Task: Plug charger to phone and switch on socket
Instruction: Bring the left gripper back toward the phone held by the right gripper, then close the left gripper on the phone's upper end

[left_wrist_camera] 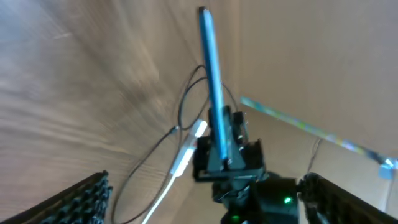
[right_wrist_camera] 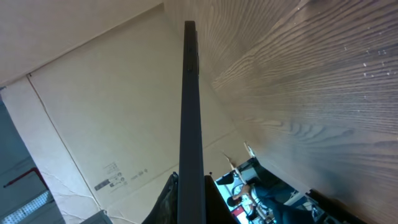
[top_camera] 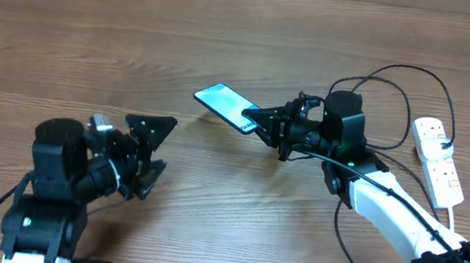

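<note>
- The table (top_camera: 138,35) carried all the task items but the phone. The power strip sat in its right half; the phone was held in the air above its middle.
- The right claw (top_camera: 261,122) was clamped on the near end of the phone, one finger against each flat face.
- The left claw (top_camera: 153,151) stood with its fingers wide apart, holding nothing, well apart from the phone.
- The power strip (top_camera: 438,160) lay flat near the right edge. It was judged rigid and light enough to slide if a switch was pressed from the side, so the press should come from straight above.
- The phone (top_camera: 223,103) projected left from the right claw with its screen facing up. Its far end did not touch the table. It was judged stiff, smooth-faced, slippery and breakable. The hold should stay on the flat faces, leaving the port edge free.
- The charger cable (top_camera: 391,72) looped behind the right arm towards the power strip. It was judged thin, limp and springy, and best gripped just behind the connector. The connector tip could not be located.
</note>
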`<control>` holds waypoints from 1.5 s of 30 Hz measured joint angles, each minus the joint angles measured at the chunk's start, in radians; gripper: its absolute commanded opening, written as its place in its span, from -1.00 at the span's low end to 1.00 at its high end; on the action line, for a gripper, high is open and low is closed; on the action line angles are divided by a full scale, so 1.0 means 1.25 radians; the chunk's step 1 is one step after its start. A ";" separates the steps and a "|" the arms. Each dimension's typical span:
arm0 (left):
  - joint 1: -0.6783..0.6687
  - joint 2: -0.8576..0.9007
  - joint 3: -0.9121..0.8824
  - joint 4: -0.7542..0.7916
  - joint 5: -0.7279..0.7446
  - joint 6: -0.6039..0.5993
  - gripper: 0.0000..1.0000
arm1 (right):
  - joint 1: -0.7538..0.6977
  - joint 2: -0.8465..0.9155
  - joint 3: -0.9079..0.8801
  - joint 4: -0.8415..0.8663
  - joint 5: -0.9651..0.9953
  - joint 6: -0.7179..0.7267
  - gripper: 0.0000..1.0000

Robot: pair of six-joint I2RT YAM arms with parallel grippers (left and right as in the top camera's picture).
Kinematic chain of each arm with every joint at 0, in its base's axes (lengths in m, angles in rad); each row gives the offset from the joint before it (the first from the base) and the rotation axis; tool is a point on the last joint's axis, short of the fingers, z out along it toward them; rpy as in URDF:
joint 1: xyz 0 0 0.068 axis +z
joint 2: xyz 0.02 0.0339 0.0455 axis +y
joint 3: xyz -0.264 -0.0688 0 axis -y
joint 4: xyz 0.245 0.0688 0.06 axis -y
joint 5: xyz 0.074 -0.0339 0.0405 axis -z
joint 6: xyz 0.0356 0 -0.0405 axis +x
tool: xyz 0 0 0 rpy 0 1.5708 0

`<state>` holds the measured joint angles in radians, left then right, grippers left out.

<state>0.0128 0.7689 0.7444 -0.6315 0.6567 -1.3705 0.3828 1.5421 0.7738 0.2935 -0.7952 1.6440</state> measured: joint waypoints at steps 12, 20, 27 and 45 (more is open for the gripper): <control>-0.039 0.288 -0.001 0.204 0.100 -0.041 0.43 | 0.073 0.000 0.000 0.001 0.013 0.008 -0.92; -0.099 0.407 -0.004 0.405 0.143 -0.094 0.25 | 0.108 0.000 0.000 0.005 0.040 0.064 -0.92; -0.099 0.422 -0.004 0.422 0.148 -0.114 0.17 | 0.120 0.000 0.000 0.008 0.044 0.118 -0.92; -0.098 0.422 -0.004 0.422 0.112 -0.114 0.04 | 0.118 0.000 0.000 0.034 0.002 0.227 -0.92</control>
<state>-0.1097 1.2964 0.7395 -0.1036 0.7971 -1.5127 0.5308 1.5421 0.7738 0.3359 -0.7921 1.9274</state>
